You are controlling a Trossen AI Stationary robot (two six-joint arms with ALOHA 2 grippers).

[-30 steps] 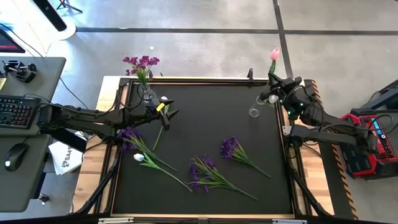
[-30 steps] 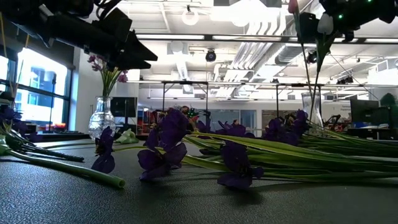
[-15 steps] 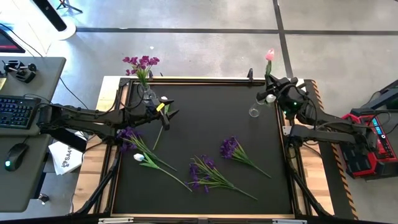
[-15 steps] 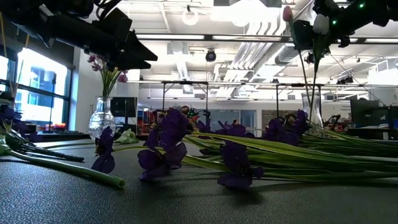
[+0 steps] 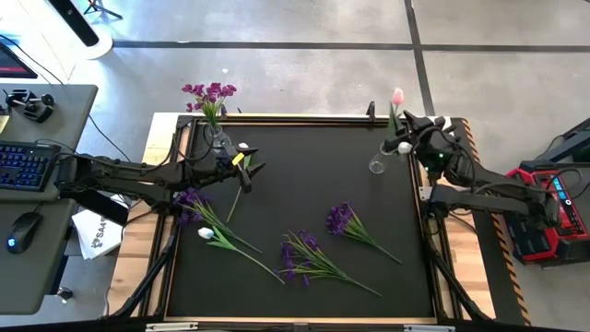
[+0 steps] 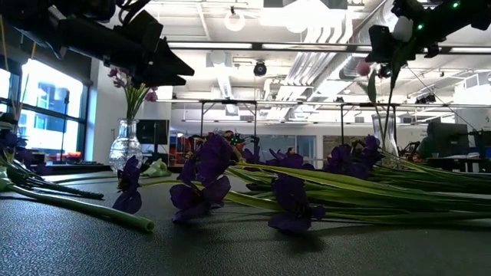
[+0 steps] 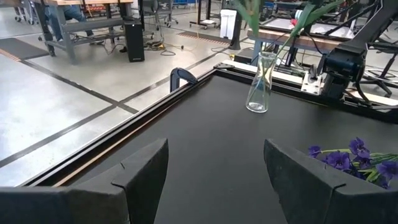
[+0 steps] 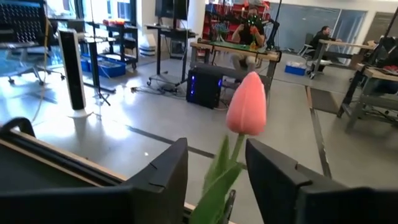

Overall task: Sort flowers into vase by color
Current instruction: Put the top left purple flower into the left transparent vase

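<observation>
A pink tulip stands with its stem's lower end in the clear vase at the table's far right; the stem also shows in the left wrist view. My right gripper is open above that vase. Its fingers stand on either side of the stem and leaf, with the bud beyond them. My left gripper is open and empty beside the left vase, which holds purple flowers. Three purple flowers and a white tulip lie flat on the mat.
A loose green stem lies just near of my left gripper. Flower stems fan toward the table's near right. A raised frame edges the black mat. A desk with keyboard and mouse stands beyond the left edge. Bare mat lies at the centre far side.
The pink tulip has sunk between my right gripper's fingers. In the low view its bud has come down from the picture's top to a little above the vase. In the high view the bud has drifted slightly toward the table's left and near side.
</observation>
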